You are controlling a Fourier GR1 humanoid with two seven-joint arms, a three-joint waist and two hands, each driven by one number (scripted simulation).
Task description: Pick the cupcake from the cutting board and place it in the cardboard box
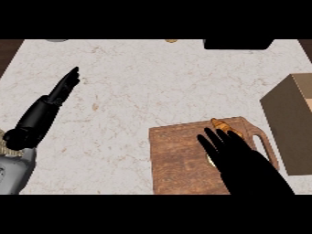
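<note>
A brown wooden cutting board with a handle lies at the lower middle right. My right hand hovers over it with straight fingers spread, and it hides most of the cupcake, of which an orange bit shows by the fingertips. The open cardboard box stands at the right edge, just beyond the board's handle. My left hand rests open at the left, fingers pointing up the counter, far from the board.
The marble counter stretches to the far edge, where a black object, a small orange item and a grey item sit. Dark wood borders both upper corners.
</note>
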